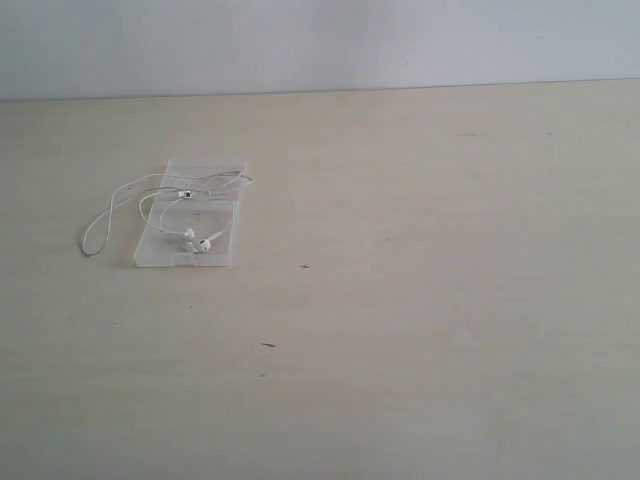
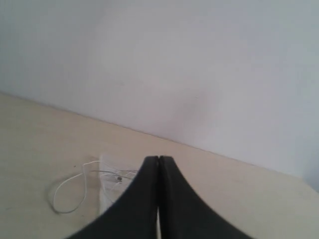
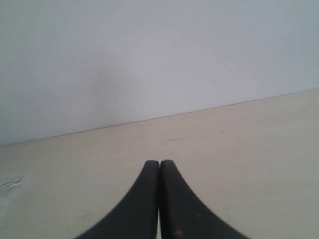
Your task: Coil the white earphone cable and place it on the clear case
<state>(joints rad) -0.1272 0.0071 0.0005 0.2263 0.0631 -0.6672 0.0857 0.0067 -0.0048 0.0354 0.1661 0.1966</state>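
The clear case point(image 1: 216, 169) lies open and flat on the left part of the table. The white earphone cable point(image 1: 150, 201) lies loosely over it, with two earbuds point(image 1: 197, 240) on the near half. One loop point(image 1: 97, 228) of the cable hangs off the case to the left onto the table. Neither arm shows in the exterior view. My left gripper point(image 2: 158, 158) is shut and empty, above the table short of the case point(image 2: 105, 185) and the cable point(image 2: 82, 185). My right gripper point(image 3: 159, 162) is shut and empty over bare table, with a corner of the case point(image 3: 11, 185) far off to one side.
The pale wooden table point(image 1: 420, 300) runs back to a white wall point(image 1: 320, 40). A few small dark specks point(image 1: 268, 345) mark the tabletop.
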